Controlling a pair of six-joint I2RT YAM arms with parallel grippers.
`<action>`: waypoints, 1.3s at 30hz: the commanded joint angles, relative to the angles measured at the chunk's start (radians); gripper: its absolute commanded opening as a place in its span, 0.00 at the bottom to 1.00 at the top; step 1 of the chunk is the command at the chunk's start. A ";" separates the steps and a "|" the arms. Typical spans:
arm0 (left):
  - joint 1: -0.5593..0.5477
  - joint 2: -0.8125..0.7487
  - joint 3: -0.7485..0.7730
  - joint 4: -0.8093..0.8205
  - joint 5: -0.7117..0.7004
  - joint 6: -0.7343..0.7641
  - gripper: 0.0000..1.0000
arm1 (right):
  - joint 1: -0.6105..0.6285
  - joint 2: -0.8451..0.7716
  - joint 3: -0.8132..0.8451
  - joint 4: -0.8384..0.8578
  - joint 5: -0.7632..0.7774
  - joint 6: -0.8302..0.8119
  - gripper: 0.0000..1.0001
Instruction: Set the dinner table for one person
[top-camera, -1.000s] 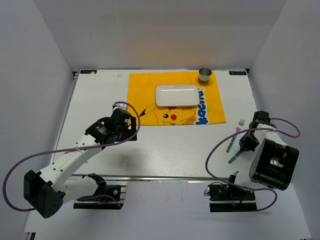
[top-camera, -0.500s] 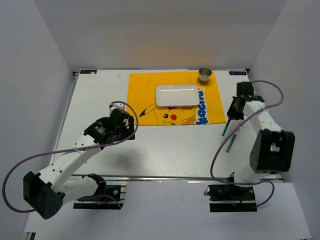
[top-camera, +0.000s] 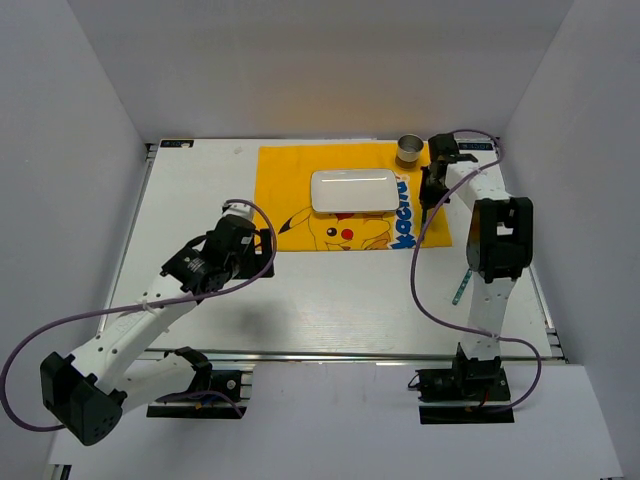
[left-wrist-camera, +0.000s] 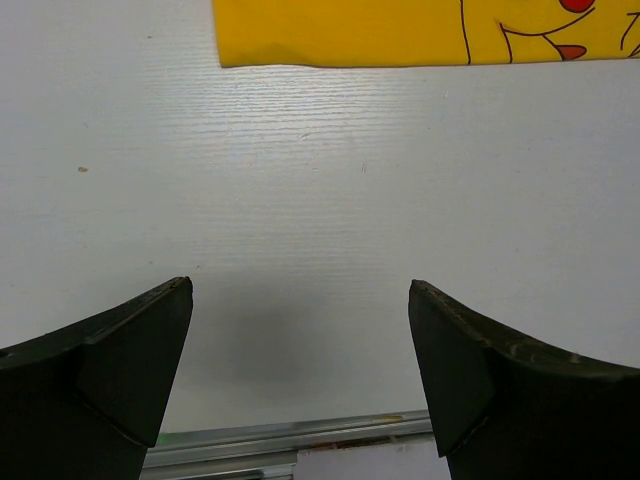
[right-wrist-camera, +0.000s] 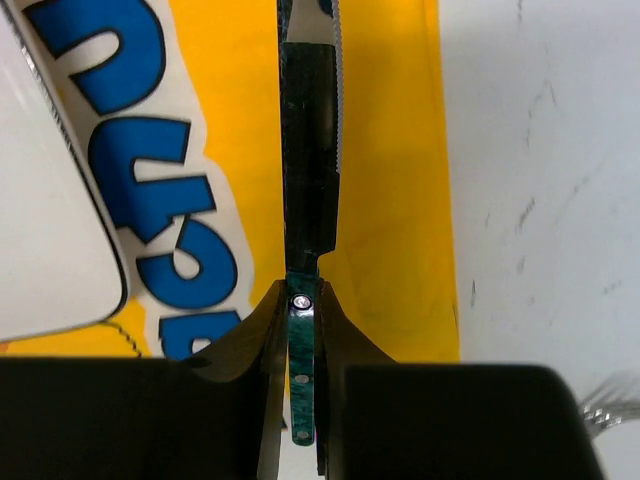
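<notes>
Two pieces look placed: plate (top-camera: 352, 190) and cup (top-camera: 410, 150) sit on the yellow cloth (top-camera: 290, 180) at the far side of the dinner table (top-camera: 330, 300). Right gripper (right-wrist-camera: 300, 300) pinches the knife (right-wrist-camera: 308, 150) over the cloth, right of the plate. Fork (top-camera: 461, 290) not yet placed. Left gripper (left-wrist-camera: 300, 290) is spread, empty.

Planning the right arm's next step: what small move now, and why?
Probably lower and release. The right gripper holds the green-handled serrated knife over the yellow cartoon-print cloth, just right of the white rectangular plate.

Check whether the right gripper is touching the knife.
Touching: the right wrist view shows the right gripper clamped on the knife by its green handle.
</notes>
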 joint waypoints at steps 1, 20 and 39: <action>0.002 0.008 -0.008 0.024 0.035 0.022 0.98 | 0.005 0.060 0.115 -0.050 0.006 -0.085 0.00; 0.002 -0.001 -0.031 0.060 0.086 0.046 0.98 | -0.008 0.247 0.357 -0.182 -0.028 -0.205 0.00; 0.002 -0.004 -0.036 0.068 0.106 0.054 0.98 | -0.011 0.226 0.258 -0.165 -0.031 -0.241 0.07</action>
